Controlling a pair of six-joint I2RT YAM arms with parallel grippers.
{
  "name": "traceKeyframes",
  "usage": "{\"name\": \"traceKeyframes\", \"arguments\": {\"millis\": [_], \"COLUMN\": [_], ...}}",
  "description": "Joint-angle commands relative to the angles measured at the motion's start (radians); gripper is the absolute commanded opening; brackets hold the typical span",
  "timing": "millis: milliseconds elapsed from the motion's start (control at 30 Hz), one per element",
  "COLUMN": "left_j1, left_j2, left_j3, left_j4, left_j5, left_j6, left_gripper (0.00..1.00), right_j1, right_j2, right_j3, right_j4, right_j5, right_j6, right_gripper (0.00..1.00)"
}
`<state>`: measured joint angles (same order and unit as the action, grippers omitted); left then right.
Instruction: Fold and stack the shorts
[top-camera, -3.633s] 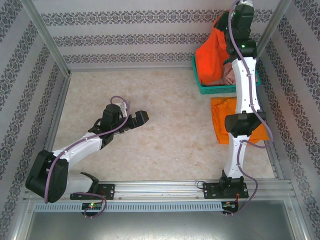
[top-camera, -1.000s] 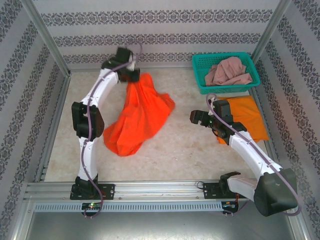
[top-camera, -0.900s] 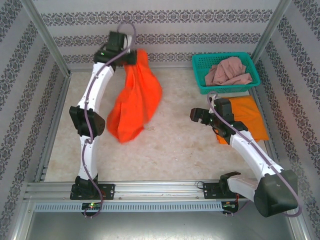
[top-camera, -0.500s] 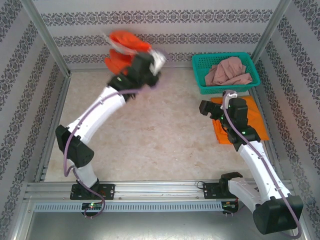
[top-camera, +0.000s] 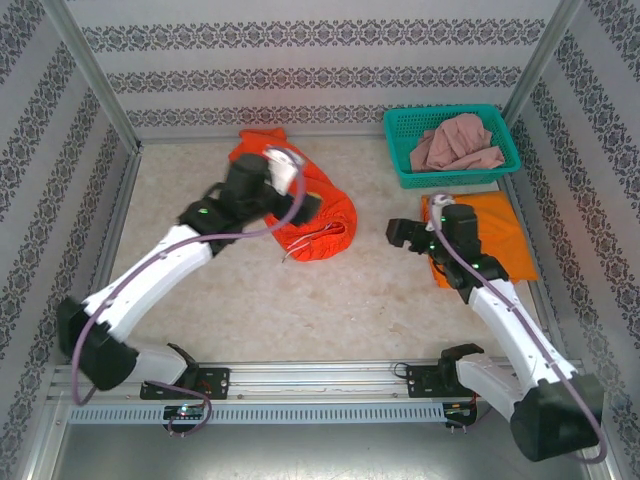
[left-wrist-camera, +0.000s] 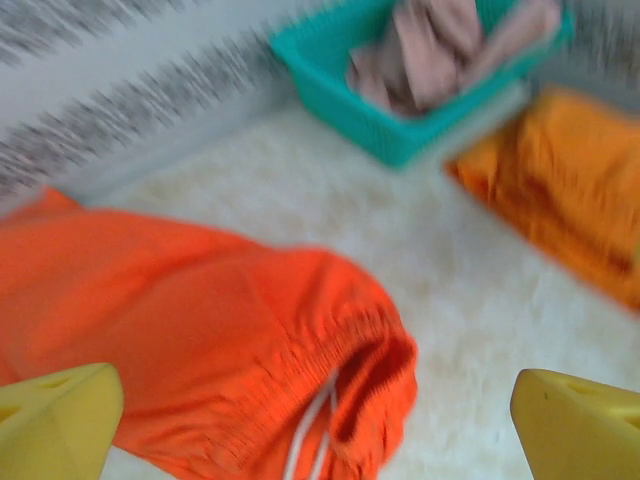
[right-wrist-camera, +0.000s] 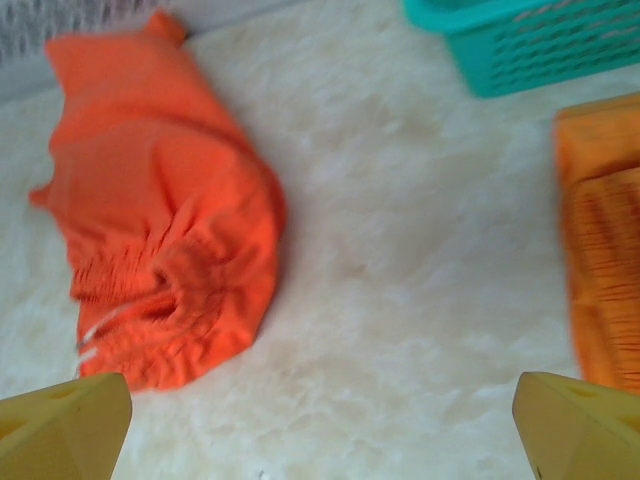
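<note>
— Three pairs: where does each sit?
— I see the red-orange pair (top-camera: 340, 215) crumpled on the table (top-camera: 350, 290) under my left gripper (top-camera: 305, 205), its jaws wide, holding nothing. The yellow-orange pair (top-camera: 495, 235) lies flat just beside the basket (top-camera: 400, 170); the pink pair (top-camera: 458, 142) is heaped inside it.
— Your right gripper (top-camera: 400, 232)?
— Spread wide, empty, near the yellow-orange pair's left edge.
</note>
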<state>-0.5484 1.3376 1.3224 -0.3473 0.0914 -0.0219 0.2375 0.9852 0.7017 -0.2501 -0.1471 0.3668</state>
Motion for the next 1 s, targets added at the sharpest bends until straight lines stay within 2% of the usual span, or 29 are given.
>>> {"name": "traceKeyframes", "arguments": {"millis": [0, 133, 300, 433, 533, 867, 967], "left_j1": [0.139, 0.244, 0.267, 0.283, 0.284, 0.284, 0.283], "left_j2": [0.013, 0.059, 0.169, 0.281, 0.373, 0.511, 0.541], "left_j3": [-0.024, -0.093, -0.154, -0.196, -0.186, -0.160, -0.145], "left_j4": [-0.043, -0.035, 0.006, 0.115, 0.143, 0.171, 0.191], "left_j5": [0.106, 0.248, 0.342, 0.419, 0.454, 0.431, 0.429], "left_j6": [-0.197, -0.323, -0.440, -0.582, -0.655, -0.719, -0.736], "left_gripper": [0.99, 0.95, 0.88, 0.80, 0.78, 0.63, 0.53], "right_j1": [0.169, 0.353, 0.505, 0.522, 0.523, 0.495, 0.491], "right_j2": [0.086, 0.218, 0.424, 0.565, 0.613, 0.565, 0.555], "right_j3": [0.080, 0.149, 0.285, 0.388, 0.413, 0.349, 0.333], "right_j4": [-0.021, -0.026, -0.046, -0.072, -0.078, -0.073, -0.071], "right_j5": [0.136, 0.266, 0.387, 0.395, 0.401, 0.427, 0.421], "right_j6": [-0.036, 0.001, 0.048, 0.099, 0.119, 0.125, 0.128], "right_gripper": [0.97, 0.95, 0.95, 0.95, 0.95, 0.95, 0.95]}}
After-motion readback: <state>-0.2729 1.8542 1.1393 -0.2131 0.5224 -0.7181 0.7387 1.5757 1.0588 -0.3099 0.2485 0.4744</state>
